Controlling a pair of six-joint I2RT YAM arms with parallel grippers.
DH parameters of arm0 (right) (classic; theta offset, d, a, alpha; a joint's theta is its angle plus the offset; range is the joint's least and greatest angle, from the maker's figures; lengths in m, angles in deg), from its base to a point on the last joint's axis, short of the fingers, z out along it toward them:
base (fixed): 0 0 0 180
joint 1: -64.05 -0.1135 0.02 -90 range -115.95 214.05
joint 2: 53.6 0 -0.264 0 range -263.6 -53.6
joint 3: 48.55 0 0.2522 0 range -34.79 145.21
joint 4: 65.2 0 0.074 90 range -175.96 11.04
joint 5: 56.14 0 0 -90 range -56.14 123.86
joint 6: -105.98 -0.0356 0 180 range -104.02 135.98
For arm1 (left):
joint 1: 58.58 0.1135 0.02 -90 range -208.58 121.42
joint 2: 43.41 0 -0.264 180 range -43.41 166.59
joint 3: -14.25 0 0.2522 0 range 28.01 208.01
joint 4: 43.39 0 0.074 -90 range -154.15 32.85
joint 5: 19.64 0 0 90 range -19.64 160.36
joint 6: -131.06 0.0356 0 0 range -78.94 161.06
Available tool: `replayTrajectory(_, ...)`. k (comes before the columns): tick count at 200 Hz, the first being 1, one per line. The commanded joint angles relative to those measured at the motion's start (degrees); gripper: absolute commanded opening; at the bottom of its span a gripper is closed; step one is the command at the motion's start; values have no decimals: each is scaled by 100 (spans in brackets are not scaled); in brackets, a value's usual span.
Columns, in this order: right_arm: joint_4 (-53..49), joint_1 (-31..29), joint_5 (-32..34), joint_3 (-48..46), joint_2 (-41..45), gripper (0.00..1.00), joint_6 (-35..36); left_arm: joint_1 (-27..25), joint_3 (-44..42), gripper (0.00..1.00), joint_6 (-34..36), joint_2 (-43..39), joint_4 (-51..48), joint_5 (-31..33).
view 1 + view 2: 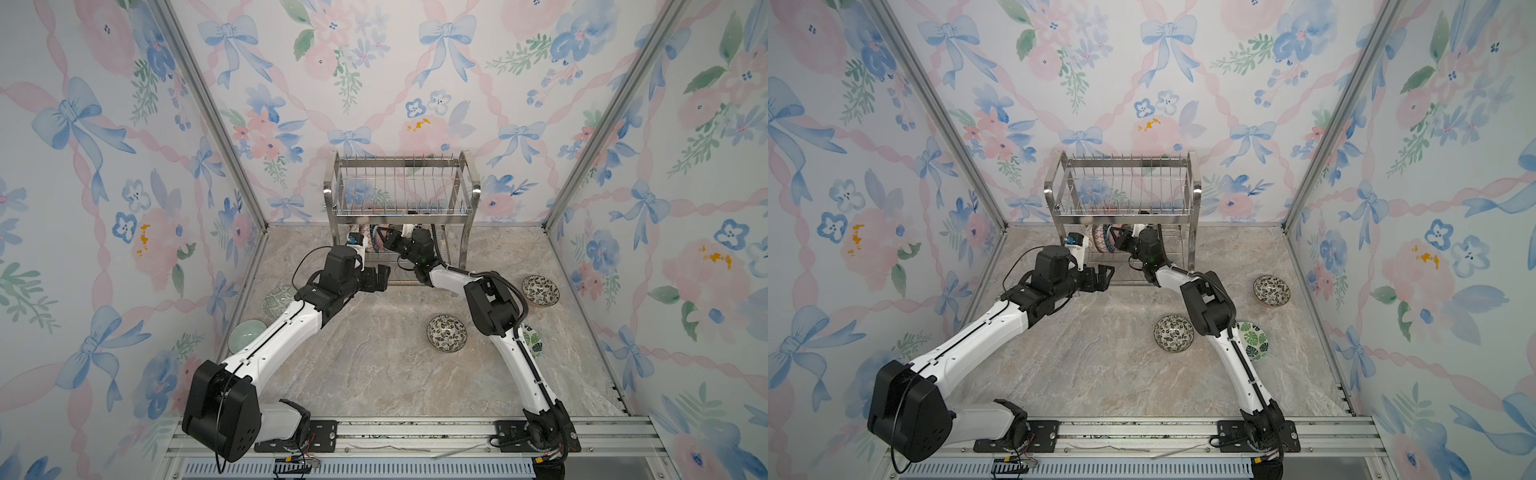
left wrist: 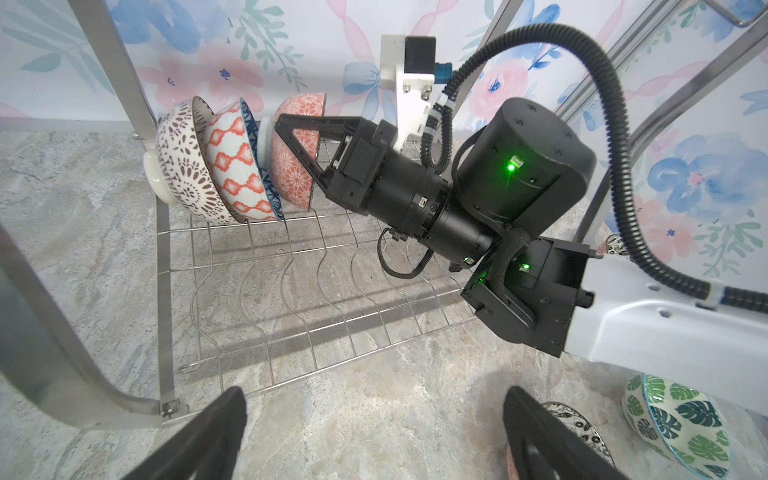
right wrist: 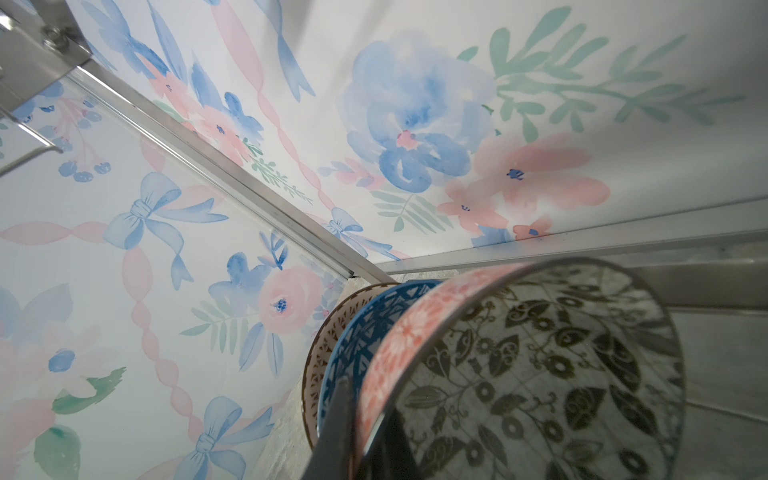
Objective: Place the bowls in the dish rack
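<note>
The dish rack (image 1: 469, 195) (image 1: 1192, 195) stands at the back wall. On its lower tier a brown-white bowl (image 2: 187, 166) and an orange-lattice bowl (image 2: 237, 162) with a blue rim stand on edge. My right gripper (image 1: 380, 241) (image 3: 365, 411) is shut on the rim of a pinkish bowl (image 2: 286, 183) (image 3: 399, 345) with a leafy black-white inside, held on edge beside them. My left gripper (image 1: 384, 279) (image 2: 374, 399) hangs open and empty over the table at the rack's front.
Two black-white leafy bowls (image 1: 446, 333) (image 1: 540, 290) and a green leaf bowl (image 1: 1254, 340) lie on the table at the right. A pale green bowl (image 1: 245, 334) and a green patterned bowl (image 1: 276, 301) sit by the left wall, partly under my left arm.
</note>
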Motion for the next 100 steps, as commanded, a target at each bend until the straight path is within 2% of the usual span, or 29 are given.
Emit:
replayTrajectory(1, 364, 46, -266, 371, -153, 0, -139, 64, -68, 98, 120, 57, 129, -51)
replayTrajectory(100, 601, 64, -495, 749, -513, 0, -558, 102, -94, 98, 137, 72, 132, -57)
